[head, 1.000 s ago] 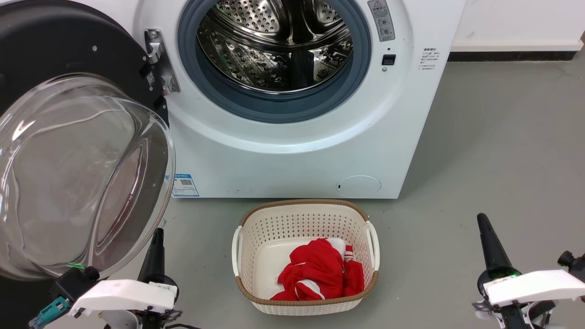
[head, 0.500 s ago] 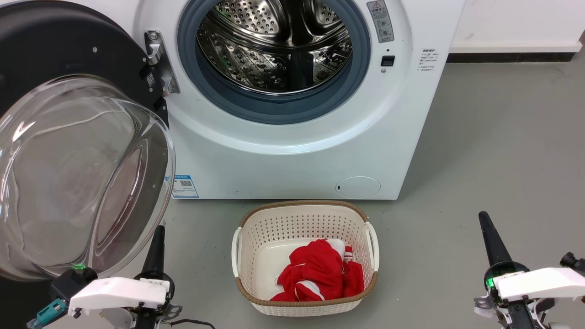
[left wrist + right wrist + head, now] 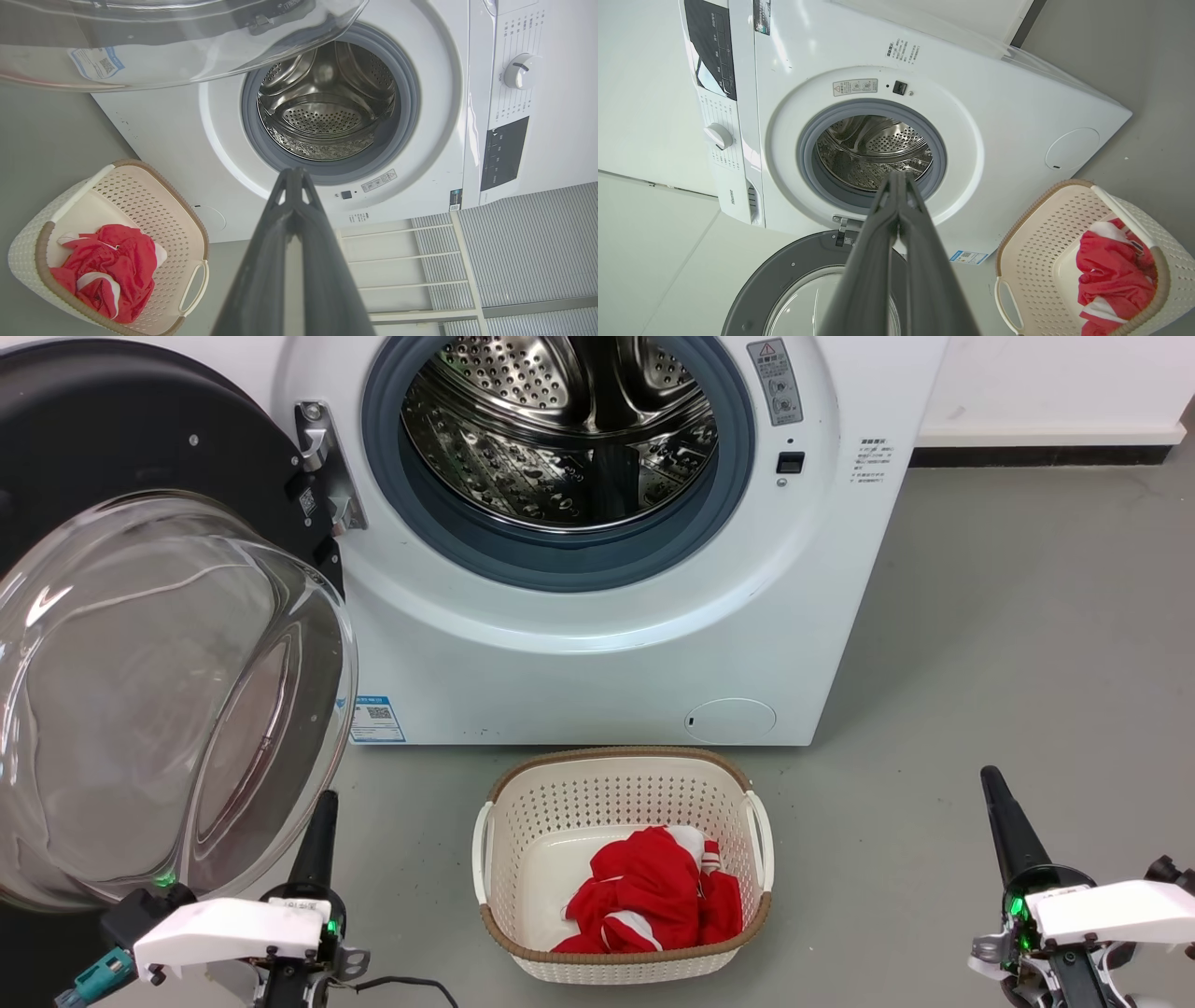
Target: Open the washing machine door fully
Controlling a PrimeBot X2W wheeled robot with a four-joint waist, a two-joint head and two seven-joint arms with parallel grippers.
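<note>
Slightly rightward the right gripper [image 3: 991,777] has been shifted since a second ago; its fingers are pressed together, as are those of the left gripper [image 3: 326,799]. The washing machine door [image 3: 159,644], glossy black around bulging clear glass, is swung wide, left of the steel drum [image 3: 560,429].

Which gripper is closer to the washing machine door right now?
Left. The left gripper sits by the lower edge of the washing machine door; the right gripper is far across, past the basket.

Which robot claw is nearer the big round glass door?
The left gripper, beside the clear glass bowl of the glossy black washing machine door; the right gripper is far off, past the cream basket.
</note>
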